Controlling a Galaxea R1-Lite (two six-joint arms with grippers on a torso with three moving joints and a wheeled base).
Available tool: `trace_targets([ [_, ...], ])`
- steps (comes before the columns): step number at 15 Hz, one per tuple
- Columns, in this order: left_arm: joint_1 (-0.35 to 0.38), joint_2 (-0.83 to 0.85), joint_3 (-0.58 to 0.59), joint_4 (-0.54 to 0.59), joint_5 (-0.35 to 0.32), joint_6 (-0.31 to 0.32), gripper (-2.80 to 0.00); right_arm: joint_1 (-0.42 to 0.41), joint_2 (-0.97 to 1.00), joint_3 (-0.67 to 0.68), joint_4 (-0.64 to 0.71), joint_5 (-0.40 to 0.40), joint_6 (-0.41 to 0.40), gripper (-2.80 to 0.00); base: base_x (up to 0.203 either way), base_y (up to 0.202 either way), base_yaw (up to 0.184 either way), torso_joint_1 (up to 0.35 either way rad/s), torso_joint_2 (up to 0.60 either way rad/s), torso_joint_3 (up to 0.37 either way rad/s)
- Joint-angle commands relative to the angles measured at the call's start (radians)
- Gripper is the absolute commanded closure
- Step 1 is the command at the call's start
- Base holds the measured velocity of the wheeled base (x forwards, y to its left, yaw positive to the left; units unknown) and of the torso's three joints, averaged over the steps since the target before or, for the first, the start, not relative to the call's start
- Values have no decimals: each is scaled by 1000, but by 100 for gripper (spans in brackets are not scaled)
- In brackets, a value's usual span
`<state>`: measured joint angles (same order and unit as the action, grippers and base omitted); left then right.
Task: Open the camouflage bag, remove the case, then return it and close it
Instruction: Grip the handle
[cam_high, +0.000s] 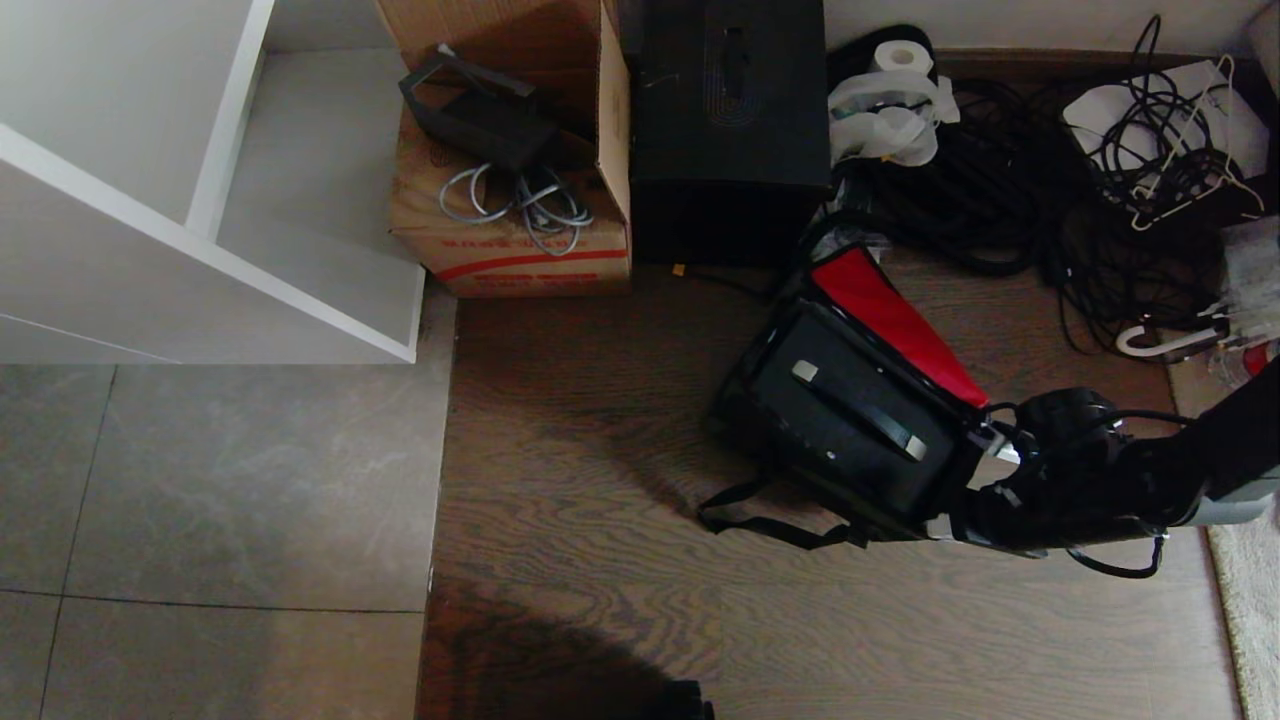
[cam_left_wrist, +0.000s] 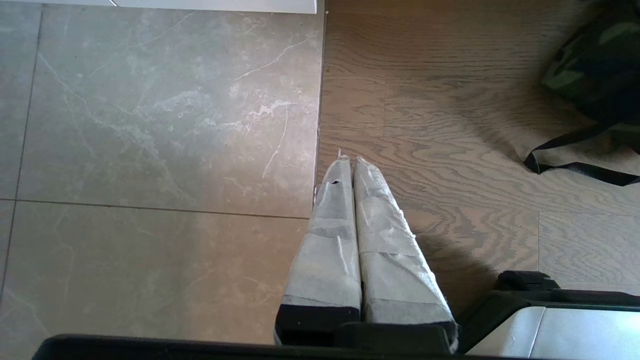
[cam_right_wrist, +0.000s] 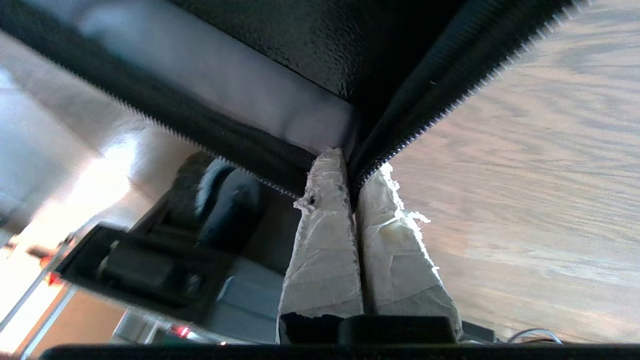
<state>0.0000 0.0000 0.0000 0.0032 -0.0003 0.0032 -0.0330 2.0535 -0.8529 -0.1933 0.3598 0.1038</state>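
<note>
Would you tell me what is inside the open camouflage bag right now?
The black case, handle up, fills the camouflage bag beneath its raised red-lined lid. Anything under or beside the case is hidden.

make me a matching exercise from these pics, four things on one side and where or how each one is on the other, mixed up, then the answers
Things
1. case
2. right gripper
3. left gripper
4. grey cables

States
A. shut, above bare floor, holding nothing
B. lying in the open cardboard box
C. inside the open camouflage bag, handle up
D. shut at the bag's zipper

Pairs: 1-C, 2-D, 3-A, 4-B
</note>
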Motion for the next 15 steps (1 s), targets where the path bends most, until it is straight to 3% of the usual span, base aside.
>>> trace_targets([
  [1, 0, 2, 0, 0, 0, 0, 0, 41, -27, 11, 4, 2, 5, -280, 0, 0, 0, 0, 0, 0],
  [3, 0, 2, 0, 0, 0, 0, 0, 80, -33, 33, 5, 2, 2, -280, 0, 0, 0, 0, 0, 0],
  [7, 0, 2, 0, 0, 0, 0, 0, 82, -52, 6, -18, 11, -4, -280, 0, 0, 0, 0, 0, 0],
  [10, 0, 2, 0, 0, 0, 0, 0, 106, -58, -36, -201, 6, -36, -280, 0, 0, 0, 0, 0, 0],
  [13, 0, 2, 0, 0, 0, 0, 0, 145, -55, -9, -324, -19, -254, -280, 0, 0, 0, 0, 0, 0],
  [14, 0, 2, 0, 0, 0, 0, 0, 173, -46, 3, -351, -46, -317, -280, 0, 0, 0, 0, 0, 0],
  [15, 0, 2, 0, 0, 0, 0, 0, 197, -33, 14, -381, -122, -361, -280, 0, 0, 0, 0, 0, 0],
])
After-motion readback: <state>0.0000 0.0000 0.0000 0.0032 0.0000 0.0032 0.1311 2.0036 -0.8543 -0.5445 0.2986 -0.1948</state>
